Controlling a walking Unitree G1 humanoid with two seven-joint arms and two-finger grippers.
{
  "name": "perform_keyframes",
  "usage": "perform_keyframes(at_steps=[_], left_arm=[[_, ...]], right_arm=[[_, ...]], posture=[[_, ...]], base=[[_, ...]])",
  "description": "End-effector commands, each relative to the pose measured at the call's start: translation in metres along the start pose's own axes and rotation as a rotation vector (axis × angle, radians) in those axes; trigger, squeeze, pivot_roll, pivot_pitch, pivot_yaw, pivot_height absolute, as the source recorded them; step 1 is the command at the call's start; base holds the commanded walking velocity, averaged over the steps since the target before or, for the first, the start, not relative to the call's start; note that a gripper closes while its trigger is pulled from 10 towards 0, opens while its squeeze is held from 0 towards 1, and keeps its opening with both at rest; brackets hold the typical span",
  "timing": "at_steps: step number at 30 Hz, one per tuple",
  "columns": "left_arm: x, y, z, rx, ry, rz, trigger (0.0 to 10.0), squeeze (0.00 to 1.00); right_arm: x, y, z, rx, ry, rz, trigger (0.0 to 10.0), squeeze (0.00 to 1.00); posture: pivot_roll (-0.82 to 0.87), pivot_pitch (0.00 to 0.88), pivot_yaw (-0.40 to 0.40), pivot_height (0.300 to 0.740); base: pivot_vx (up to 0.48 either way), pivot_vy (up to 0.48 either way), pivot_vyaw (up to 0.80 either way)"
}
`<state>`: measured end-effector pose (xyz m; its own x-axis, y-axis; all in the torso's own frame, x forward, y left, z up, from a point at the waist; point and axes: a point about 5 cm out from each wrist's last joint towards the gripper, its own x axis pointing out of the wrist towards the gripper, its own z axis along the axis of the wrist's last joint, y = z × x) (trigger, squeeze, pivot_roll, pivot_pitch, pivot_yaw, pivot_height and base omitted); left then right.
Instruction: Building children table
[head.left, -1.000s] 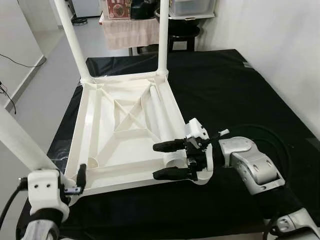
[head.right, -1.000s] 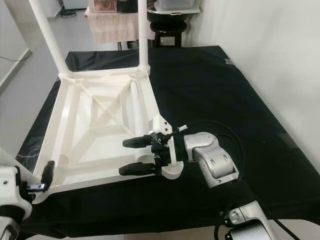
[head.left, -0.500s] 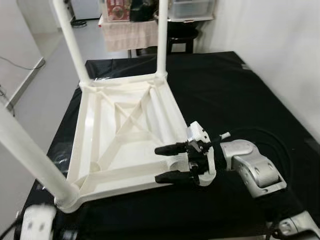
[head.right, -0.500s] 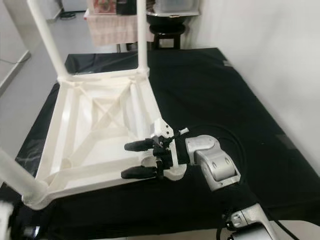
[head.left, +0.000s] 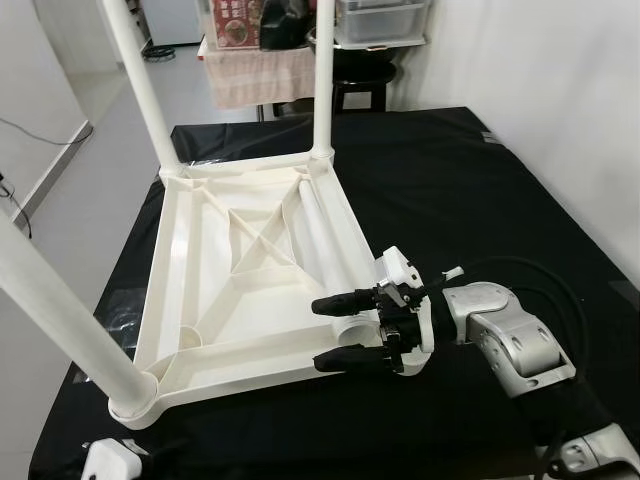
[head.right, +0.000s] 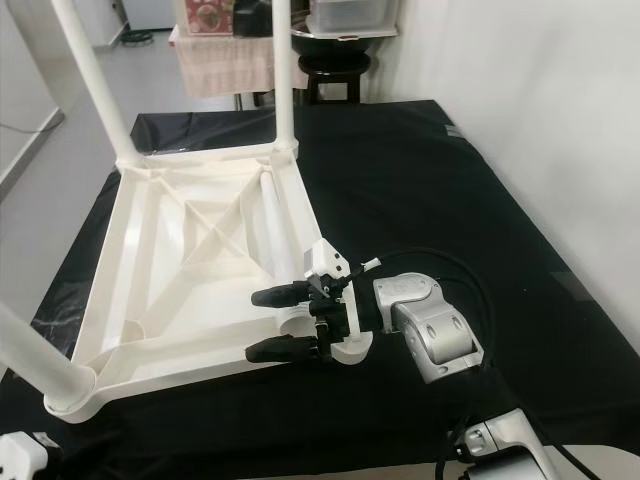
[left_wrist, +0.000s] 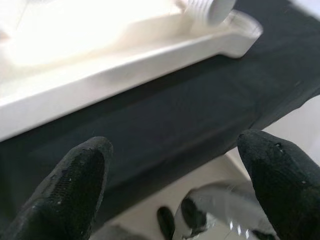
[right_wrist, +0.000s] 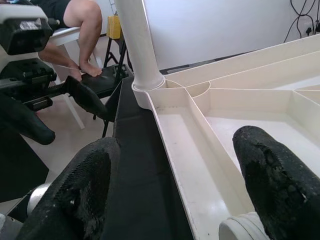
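Having dropped away, left gripper (left_wrist: 170, 175) leaves third leg (head.left: 60, 320) seated; right gripper (head.left: 345, 330) (spread, empty) brackets the loose leg's open end.

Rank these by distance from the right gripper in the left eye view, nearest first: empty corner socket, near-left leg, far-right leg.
From the right gripper:
1. Empty corner socket, under its body.
2. Far-right leg, at the back.
3. Near-left leg, at the table's front left corner.
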<state>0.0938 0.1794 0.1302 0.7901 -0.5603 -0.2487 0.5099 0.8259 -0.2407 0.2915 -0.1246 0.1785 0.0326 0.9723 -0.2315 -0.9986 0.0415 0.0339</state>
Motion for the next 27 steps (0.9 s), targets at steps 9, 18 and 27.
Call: perform_keyframes(at_steps=[9,18,27], left_arm=[[0.037,0.014,0.035,0.027,-0.219,0.02,10.0,0.0],[0.074,0.023,0.049,0.019,-0.333,0.141,10.0,0.0],[0.095,0.014,0.029,0.034,-0.198,0.058,10.0,0.0]], right_arm=[[-0.007,-0.013,0.014,-0.064,-0.069,-0.113,10.0,0.0],[-0.011,-0.019,0.025,-0.085,-0.129,-0.203,10.0,0.0],[0.012,0.011,-0.004,-0.083,0.019,-0.302,10.0,0.0]], posture=[[0.0,0.052,0.014,0.74],[-0.02,0.054,0.016,0.74],[-0.04,0.064,0.025,0.74]], base=[[0.0,0.0,0.0],[0.0,0.0,0.0],[0.0,0.0,0.0]])
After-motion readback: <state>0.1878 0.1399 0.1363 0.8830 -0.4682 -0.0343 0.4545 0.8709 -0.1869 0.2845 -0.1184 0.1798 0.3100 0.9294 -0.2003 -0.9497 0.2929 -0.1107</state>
